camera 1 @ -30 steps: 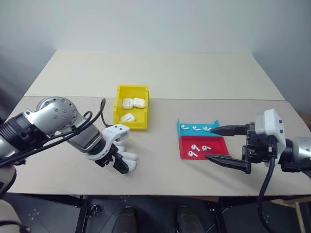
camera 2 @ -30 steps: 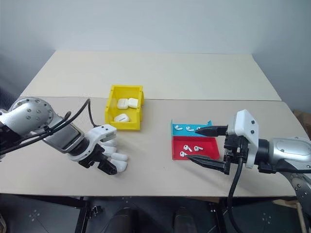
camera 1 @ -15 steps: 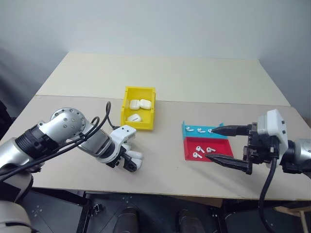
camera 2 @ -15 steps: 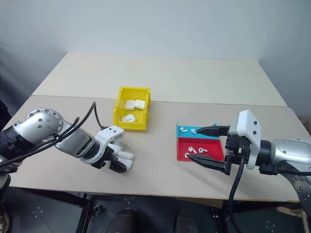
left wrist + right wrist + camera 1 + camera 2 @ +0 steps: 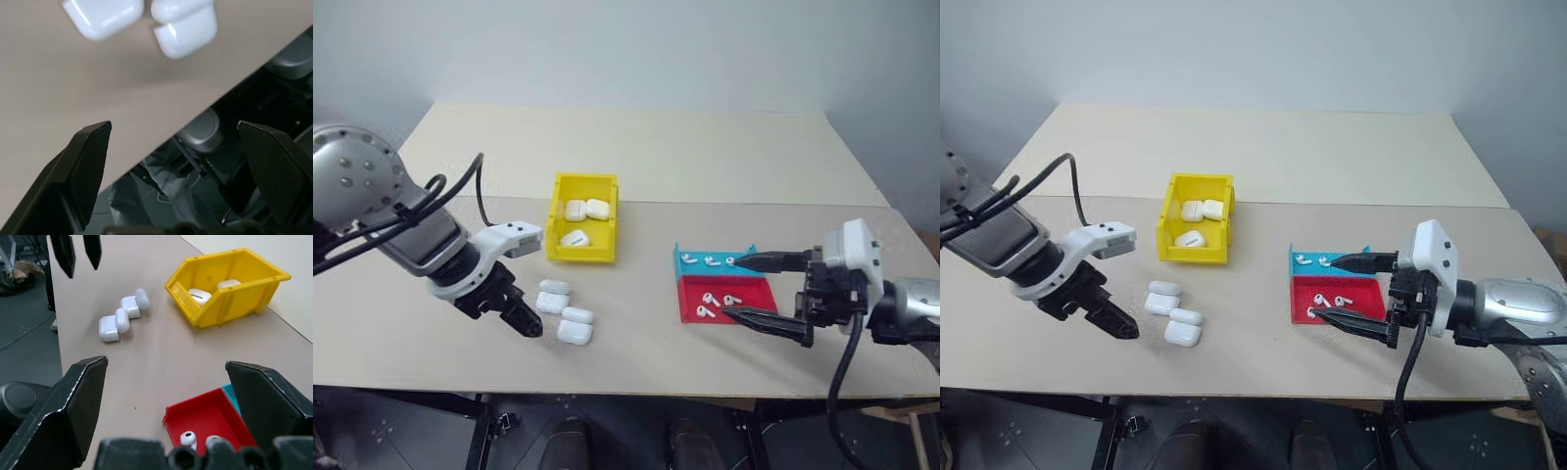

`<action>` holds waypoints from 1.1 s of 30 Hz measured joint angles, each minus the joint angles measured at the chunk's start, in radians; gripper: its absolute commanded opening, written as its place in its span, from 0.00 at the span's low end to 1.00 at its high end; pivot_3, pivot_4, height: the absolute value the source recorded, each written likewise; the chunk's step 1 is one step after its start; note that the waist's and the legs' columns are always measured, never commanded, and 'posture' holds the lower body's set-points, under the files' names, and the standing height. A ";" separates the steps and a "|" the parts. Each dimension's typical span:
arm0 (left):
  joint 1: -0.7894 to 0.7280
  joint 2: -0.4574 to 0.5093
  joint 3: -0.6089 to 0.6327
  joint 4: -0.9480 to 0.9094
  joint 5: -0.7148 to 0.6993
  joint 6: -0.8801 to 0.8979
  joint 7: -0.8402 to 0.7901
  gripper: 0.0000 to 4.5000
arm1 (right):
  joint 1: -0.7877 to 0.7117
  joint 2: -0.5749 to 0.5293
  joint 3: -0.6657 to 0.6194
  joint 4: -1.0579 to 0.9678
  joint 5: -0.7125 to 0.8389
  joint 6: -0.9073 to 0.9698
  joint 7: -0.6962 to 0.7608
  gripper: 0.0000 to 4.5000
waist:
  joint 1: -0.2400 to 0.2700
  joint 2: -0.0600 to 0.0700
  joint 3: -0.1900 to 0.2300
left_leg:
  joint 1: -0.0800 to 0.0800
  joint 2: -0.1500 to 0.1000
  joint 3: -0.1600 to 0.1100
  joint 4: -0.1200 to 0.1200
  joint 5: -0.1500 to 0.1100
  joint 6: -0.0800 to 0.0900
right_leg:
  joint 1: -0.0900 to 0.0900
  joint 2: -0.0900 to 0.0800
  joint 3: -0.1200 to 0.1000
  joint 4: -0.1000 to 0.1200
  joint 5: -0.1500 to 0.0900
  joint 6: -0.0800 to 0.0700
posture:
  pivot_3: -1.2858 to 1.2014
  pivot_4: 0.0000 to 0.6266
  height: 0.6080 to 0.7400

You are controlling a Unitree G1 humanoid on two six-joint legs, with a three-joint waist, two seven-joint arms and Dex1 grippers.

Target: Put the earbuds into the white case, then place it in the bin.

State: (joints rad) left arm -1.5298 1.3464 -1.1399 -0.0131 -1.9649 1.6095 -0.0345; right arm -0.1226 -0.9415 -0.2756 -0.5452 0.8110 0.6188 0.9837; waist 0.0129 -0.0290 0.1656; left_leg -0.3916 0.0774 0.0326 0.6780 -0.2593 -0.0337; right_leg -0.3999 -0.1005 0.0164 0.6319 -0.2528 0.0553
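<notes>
White cases [image 5: 142, 19] cut off, L wrist

No readable text, labels, brands or numbers on anything

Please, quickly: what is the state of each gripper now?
Left gripper: open, holding nothing.
Right gripper: open, holding nothing.

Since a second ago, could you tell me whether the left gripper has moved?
Yes. The left gripper was down over the white cases on the table; it has lifted off them and drawn to their left, away from the yellow bin, empty and open.
</notes>
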 measured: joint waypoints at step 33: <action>0.671 -0.308 0.748 -0.243 0.044 -0.418 0.418 0.01 | -0.019 0.013 -0.011 -0.040 0.026 0.033 -0.064 1.00 | 0.011 0.000 0.000 | -0.003 -0.001 -0.001 0.001 0.001 -0.001 | -0.002 -0.001 0.000 0.000 0.001 0.001 | 0.52 0.24 1.00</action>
State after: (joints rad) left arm -0.8584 1.0380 -0.3922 -0.2565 -1.9211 1.1911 0.3839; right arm -0.1411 -0.9285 -0.2862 -0.5856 0.8369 0.6519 0.9193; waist 0.0241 -0.0288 0.1653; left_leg -0.3950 0.0766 0.0320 0.6794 -0.2588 -0.0345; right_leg -0.4016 -0.1012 0.0164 0.6315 -0.2519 0.0562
